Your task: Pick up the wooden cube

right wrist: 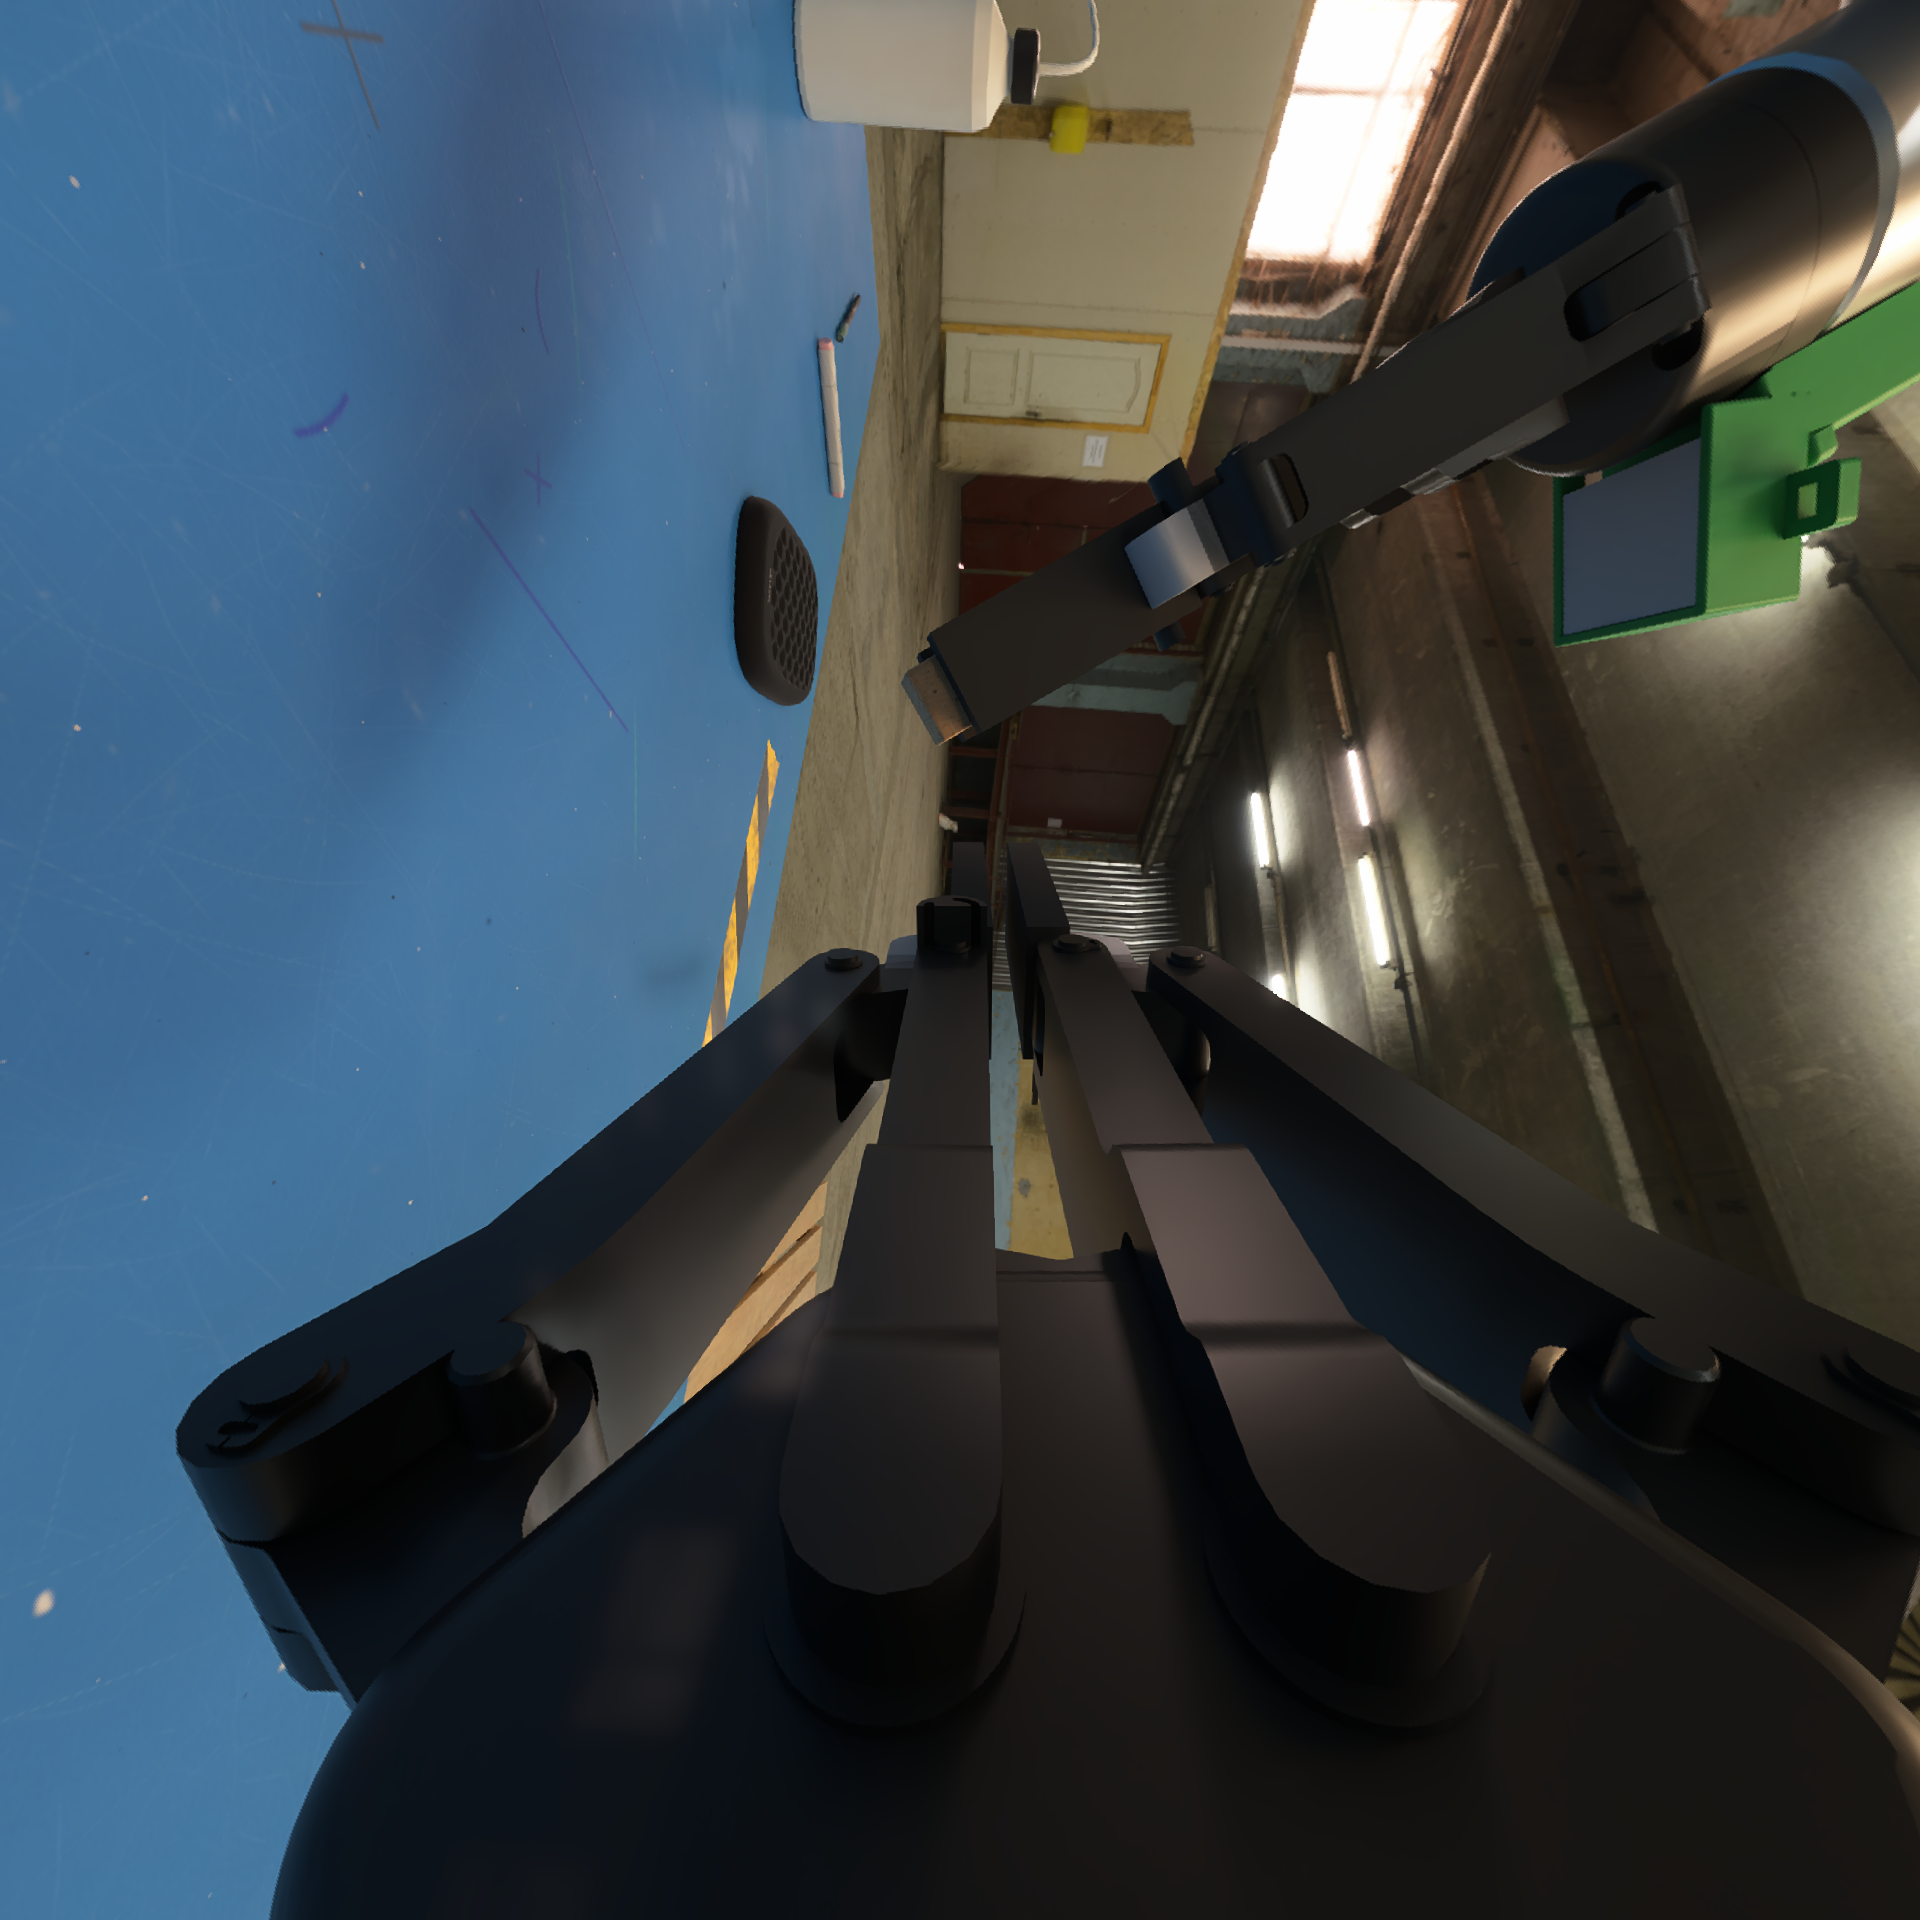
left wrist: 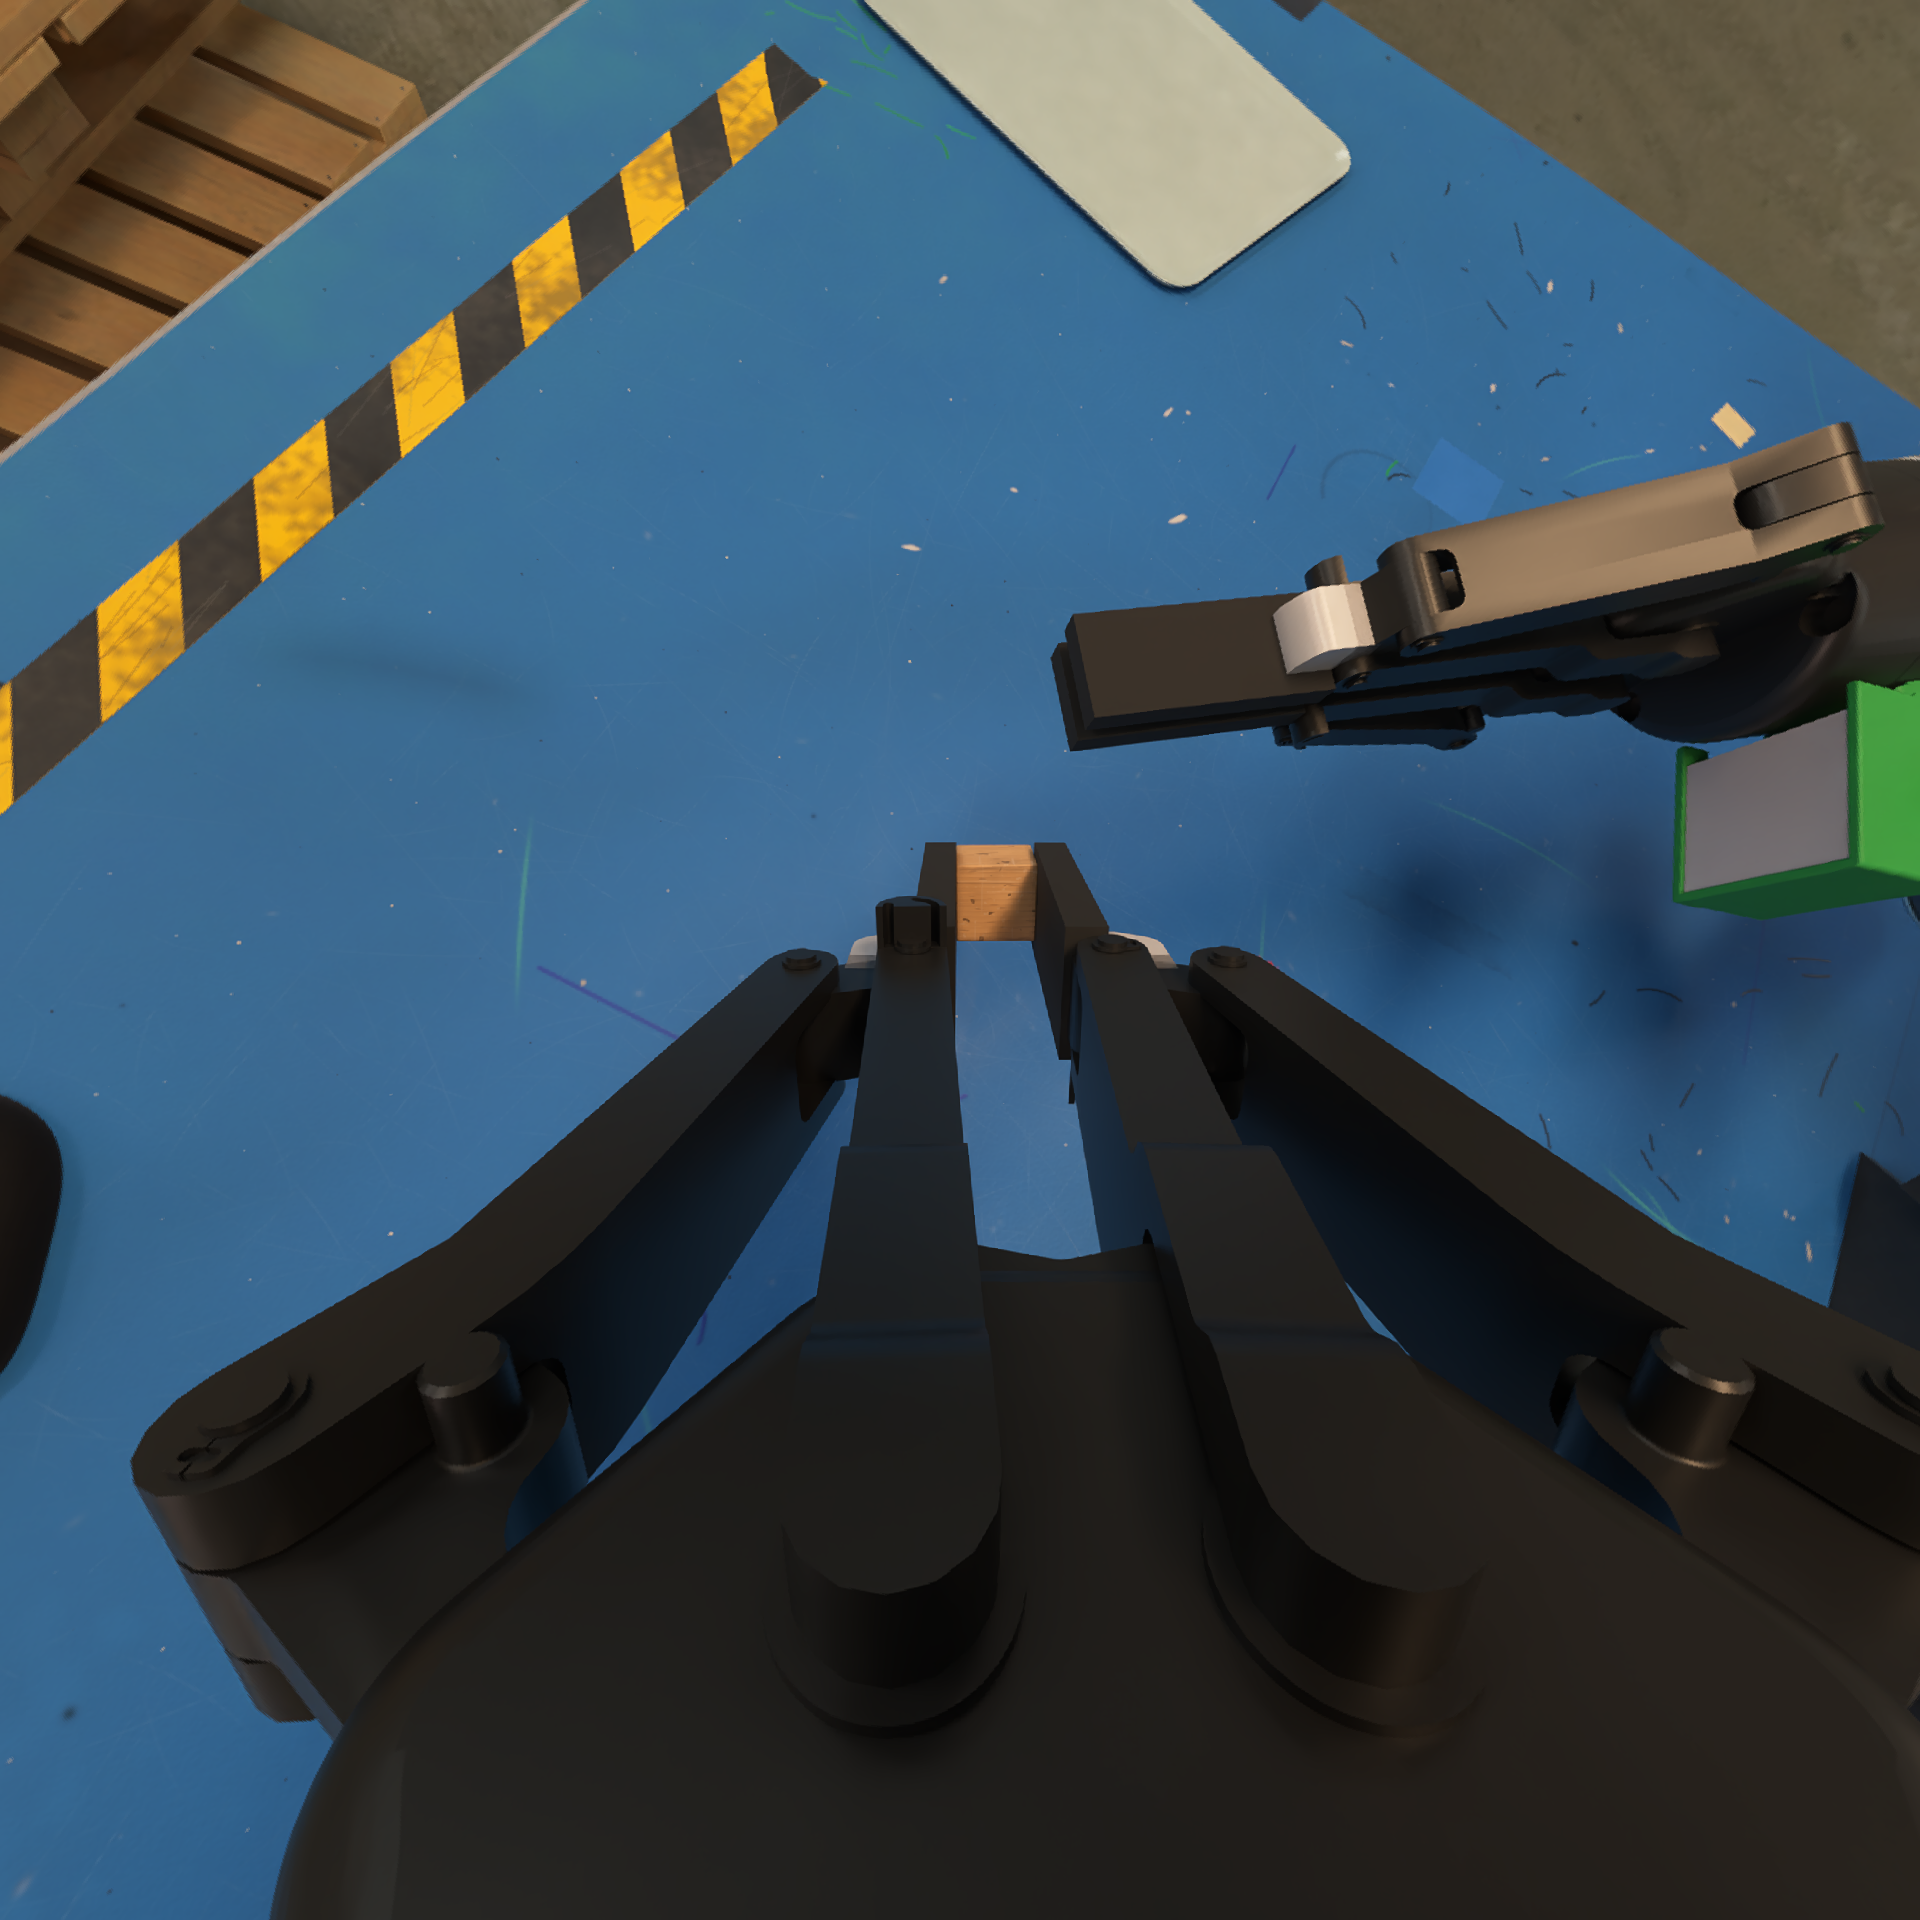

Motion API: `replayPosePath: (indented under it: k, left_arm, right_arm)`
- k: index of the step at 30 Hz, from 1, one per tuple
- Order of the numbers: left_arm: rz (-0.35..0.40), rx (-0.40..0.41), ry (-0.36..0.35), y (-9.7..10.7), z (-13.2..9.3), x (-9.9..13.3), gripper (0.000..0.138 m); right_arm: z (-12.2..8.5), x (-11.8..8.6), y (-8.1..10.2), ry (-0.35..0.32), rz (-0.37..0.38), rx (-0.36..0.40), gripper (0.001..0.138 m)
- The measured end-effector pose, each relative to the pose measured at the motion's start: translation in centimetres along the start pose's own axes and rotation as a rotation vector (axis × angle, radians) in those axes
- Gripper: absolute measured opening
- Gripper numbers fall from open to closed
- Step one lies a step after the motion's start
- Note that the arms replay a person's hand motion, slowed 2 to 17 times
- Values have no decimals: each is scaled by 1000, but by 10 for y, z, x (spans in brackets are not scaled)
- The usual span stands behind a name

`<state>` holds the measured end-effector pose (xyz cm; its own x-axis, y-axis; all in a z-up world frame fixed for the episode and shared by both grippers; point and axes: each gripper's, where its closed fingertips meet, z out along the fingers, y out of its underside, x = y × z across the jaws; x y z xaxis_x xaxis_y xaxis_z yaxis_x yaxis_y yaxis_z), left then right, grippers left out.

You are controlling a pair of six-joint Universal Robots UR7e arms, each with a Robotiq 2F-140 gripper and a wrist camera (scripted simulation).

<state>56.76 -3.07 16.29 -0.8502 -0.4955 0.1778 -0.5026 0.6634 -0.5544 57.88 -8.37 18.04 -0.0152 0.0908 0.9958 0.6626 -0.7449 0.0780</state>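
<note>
Here the left claw (left wrist: 995,883) grips the wooden cube (left wrist: 995,891) between its pads, apparently above the blue table (left wrist: 727,675). The cube looks small, light, stiff, not fragile; flat opposite faces suit holding. The right claw (right wrist: 995,914) is closed, empty.

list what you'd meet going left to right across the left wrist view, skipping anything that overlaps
wooden pallet → yellow-and-black hazard stripe → wooden cube, clamped between the left gripper fingers → pale grey plate → right gripper reaching in from the right → green camera mount
</note>
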Motion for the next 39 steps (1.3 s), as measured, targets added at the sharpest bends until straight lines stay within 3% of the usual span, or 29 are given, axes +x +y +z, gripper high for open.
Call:
replayPosePath:
  k: [39]
  left_arm:
    - [36,-75,-15,10,5,0,20]
  right_arm:
    - [-1,-10,-7,-35,-76,33,6]
